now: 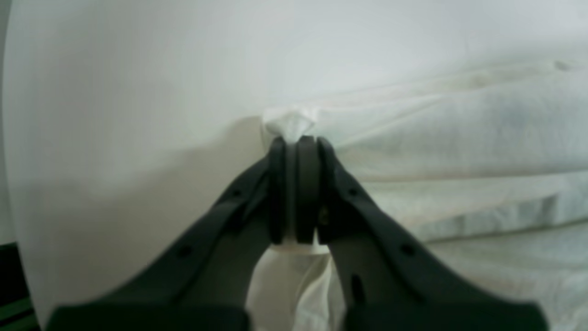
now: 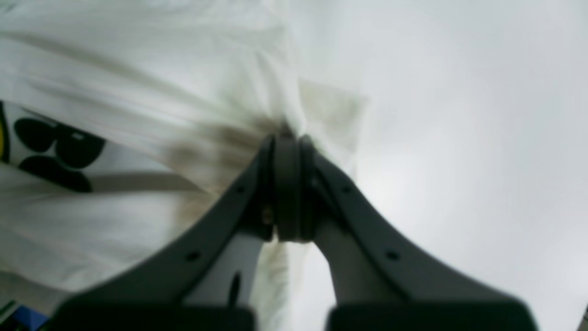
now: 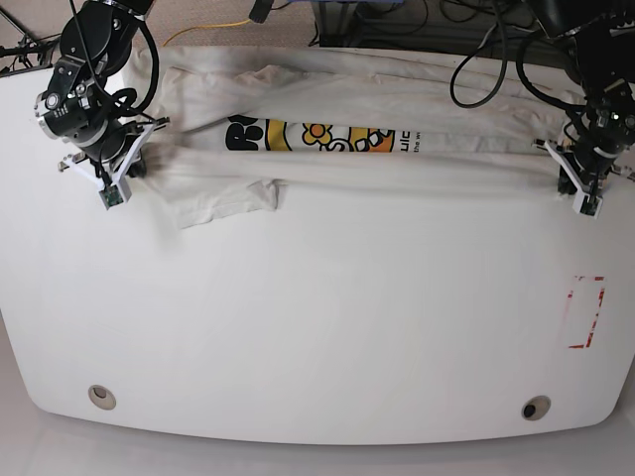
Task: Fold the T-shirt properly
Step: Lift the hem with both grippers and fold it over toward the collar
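Note:
The cream-white T-shirt (image 3: 417, 99) lies stretched in a long band across the far side of the white table (image 3: 317, 327), with its black lettering and orange-yellow graphic facing up near the middle. One sleeve flap spills toward the front at the left. My right gripper (image 3: 134, 161) is at the shirt's left end, and in the right wrist view it (image 2: 287, 138) is shut on a bunched edge of the T-shirt (image 2: 138, 69). My left gripper (image 3: 569, 171) is at the shirt's right end; its wrist view shows it (image 1: 294, 138) shut on a pinch of the T-shirt (image 1: 459, 138).
A red dashed rectangle (image 3: 585, 312) is marked on the table at the right. Two round holes (image 3: 100, 396) (image 3: 536, 408) sit near the front edge. Cables (image 3: 223, 25) and dark equipment run behind the table's far edge.

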Action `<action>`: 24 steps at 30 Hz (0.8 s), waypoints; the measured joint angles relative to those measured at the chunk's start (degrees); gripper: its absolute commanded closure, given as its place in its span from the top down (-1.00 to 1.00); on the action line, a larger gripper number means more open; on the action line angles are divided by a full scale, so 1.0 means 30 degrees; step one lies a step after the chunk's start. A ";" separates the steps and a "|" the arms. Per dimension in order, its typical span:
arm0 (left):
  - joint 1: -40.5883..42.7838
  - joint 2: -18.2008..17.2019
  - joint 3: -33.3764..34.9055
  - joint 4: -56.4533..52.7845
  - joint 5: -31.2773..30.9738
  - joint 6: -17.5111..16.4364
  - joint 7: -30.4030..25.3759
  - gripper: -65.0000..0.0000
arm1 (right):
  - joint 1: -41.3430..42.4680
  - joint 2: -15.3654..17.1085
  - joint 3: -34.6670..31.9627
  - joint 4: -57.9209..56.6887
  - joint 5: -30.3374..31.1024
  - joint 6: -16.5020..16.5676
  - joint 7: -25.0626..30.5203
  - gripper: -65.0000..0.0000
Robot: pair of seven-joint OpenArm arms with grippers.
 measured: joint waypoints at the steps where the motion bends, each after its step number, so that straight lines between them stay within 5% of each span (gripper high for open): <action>1: 0.0284 -0.0015 0.0000 0.0182 0.0000 0.0000 -0.0066 -1.00 | -0.0313 -0.0007 -0.0007 0.0000 0.0328 0.0007 0.0015 -1.00; 10: 0.1676 0.0590 -0.0342 0.0350 0.0117 0.0051 0.0007 -1.00 | -0.2106 -0.0160 -0.0015 -0.0007 0.0466 0.0000 0.0080 -0.92; 18: 0.1916 0.0481 -0.0481 0.0350 0.0189 0.0051 0.1719 -1.00 | -0.2149 -0.0699 0.0423 -0.0022 -0.0678 0.0007 -0.0044 0.32; 21: 0.1880 0.0466 -0.0481 0.0350 0.0270 0.0051 0.2324 -0.97 | -0.2098 -0.0729 0.1931 0.0029 0.0270 0.0007 -0.0058 0.41; 24: 0.1639 0.0131 -0.0168 0.0350 0.0255 0.0058 0.2433 -0.65 | -0.1836 -0.0517 0.2951 0.0095 0.2266 -0.0080 -0.0408 0.41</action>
